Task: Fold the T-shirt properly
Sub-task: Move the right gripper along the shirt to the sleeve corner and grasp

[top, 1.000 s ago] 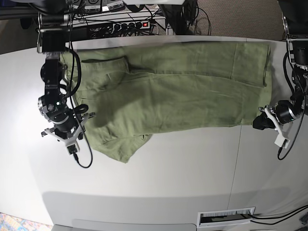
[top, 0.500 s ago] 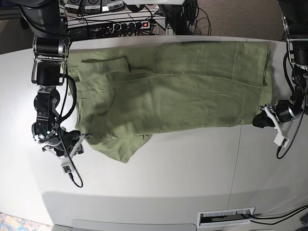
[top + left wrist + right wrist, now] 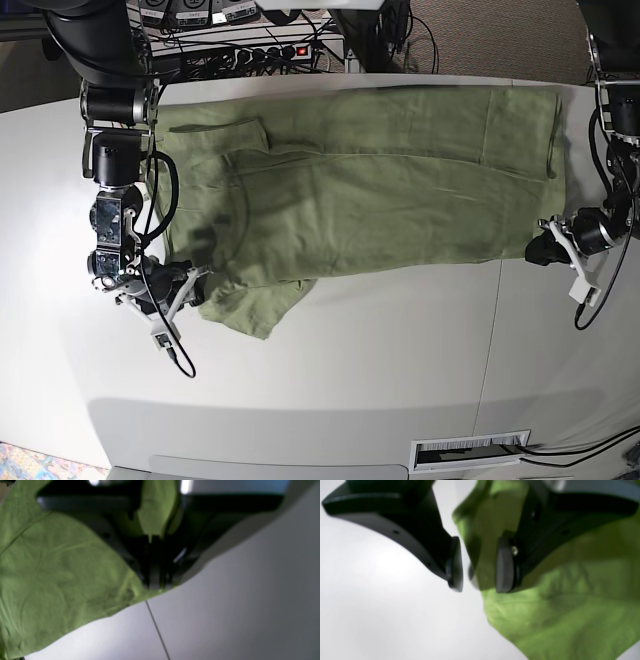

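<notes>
A broad, smooth, pale grey table [image 3: 350, 350] fills the base view, a thin seam running across it. Behind its far edge lies a black power strip [image 3: 262, 52] among tangled dark cables [image 3: 420, 40] and brownish carpet [image 3: 500, 35].

1. No text, label, brand, number or sign can be read in any view.
2. The T-shirt [image 3: 370, 185] shows plain green cloth with no print.
3. The gear at 12 o'clock past the table [image 3: 400, 360] is too small to read.
</notes>
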`<state>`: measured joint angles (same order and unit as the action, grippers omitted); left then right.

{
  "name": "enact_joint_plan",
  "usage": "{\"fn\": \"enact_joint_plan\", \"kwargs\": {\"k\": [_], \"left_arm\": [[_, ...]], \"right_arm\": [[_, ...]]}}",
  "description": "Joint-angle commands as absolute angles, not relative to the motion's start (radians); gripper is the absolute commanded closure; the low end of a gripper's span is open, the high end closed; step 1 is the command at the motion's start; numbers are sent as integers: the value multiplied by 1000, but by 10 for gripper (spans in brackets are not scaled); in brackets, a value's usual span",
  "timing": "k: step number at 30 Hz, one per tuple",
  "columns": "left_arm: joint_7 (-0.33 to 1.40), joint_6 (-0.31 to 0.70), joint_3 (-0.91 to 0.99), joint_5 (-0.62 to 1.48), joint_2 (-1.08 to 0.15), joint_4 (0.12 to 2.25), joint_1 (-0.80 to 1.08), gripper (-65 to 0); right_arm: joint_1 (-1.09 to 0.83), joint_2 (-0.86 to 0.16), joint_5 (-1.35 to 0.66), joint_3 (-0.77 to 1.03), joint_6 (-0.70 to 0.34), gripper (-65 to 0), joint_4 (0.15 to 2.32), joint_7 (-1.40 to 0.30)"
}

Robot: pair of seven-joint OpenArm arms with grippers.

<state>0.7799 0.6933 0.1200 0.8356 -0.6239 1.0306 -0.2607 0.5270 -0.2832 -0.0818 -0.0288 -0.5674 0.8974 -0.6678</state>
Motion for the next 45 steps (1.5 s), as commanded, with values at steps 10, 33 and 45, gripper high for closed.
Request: {"fn": "enact_joint_plan", "kwargs": {"k": [10, 33, 45], "left_arm": [[771, 698, 128, 856, -649, 1046, -282, 0], [770, 698, 128, 838, -649, 1046, -283, 0], [771, 698, 128, 862, -706, 1046, -283, 0]], "right_arm": [[596, -289, -32, -25, -568, -226, 905, -601], [599, -280, -101, -25, -569, -49, 727, -770], [599, -281, -171, -25, -569, 0, 874, -922]]}}
